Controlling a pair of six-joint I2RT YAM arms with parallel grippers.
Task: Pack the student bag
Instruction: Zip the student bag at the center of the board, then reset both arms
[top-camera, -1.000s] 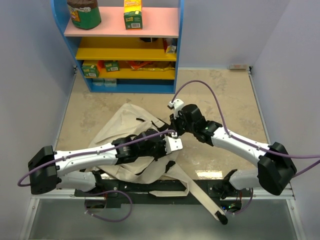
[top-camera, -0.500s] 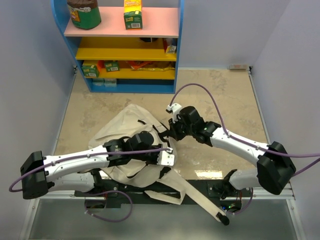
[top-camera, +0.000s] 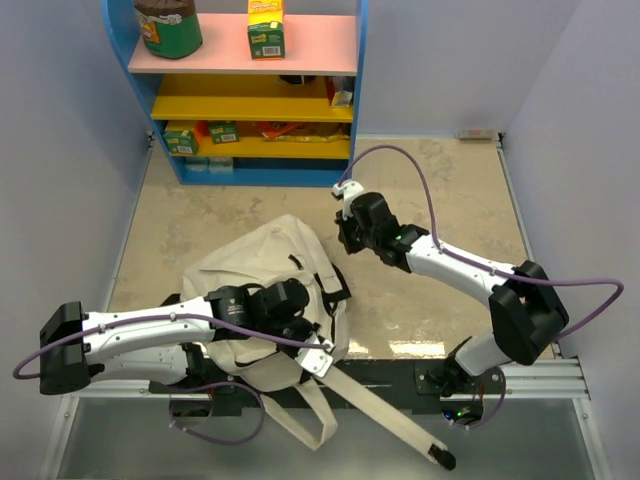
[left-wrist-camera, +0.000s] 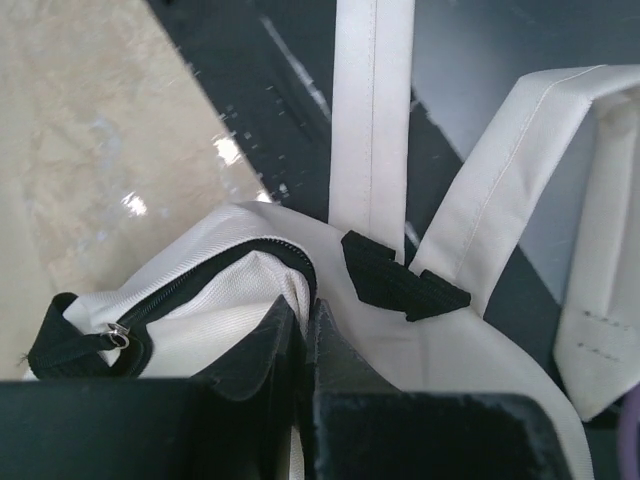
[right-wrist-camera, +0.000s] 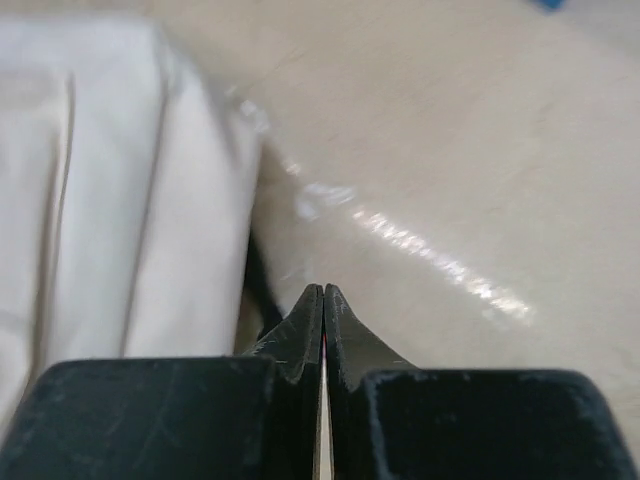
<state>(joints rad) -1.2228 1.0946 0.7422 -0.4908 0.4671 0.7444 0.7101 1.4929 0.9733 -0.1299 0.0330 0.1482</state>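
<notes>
Bag repositioning
We see left pincer (left-wrist-camera: 305, 318) clamped on the large cream canvas student bag (top-camera: 268, 255), likely to drag it; right pincer (right-wrist-camera: 322, 297) closed, empty.

Beige marble-look table (top-camera: 470, 200), pale lavender walls (top-camera: 60, 150), blue shelf unit (top-camera: 270, 177) behind

It looked like a robotics lab staged as a playroom. A left arm (top-camera: 140, 328) and a right arm (top-camera: 455, 265) were bolted to a metal rail (top-camera: 545, 378) at the edge of a marble-patterned table (top-camera: 450, 190). Purple cables (top-camera: 392, 149) trailed off them, bare pale walls (top-camera: 60, 180) boxed it in, and a bright blue shelf (top-camera: 345, 90) held boxed groceries (top-camera: 266, 28).
</notes>
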